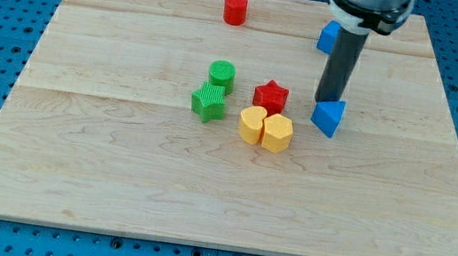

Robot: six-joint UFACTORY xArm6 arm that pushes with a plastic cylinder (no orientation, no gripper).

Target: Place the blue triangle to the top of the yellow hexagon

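Observation:
The blue triangle (328, 117) lies right of centre on the wooden board (115, 175). The yellow hexagon (251, 124) sits to its left and slightly lower, touching a yellow heart-shaped block (278, 133) on its left side. My tip (328, 100) stands just above the blue triangle's top edge, touching or almost touching it. The dark rod rises from there to the arm at the view's top.
A red star (271, 96) sits just above the two yellow blocks. A green cylinder (222, 75) and a green star (208, 103) lie to their left. A red cylinder (235, 9) stands near the top edge. Another blue block (327, 37) is partly hidden behind the rod.

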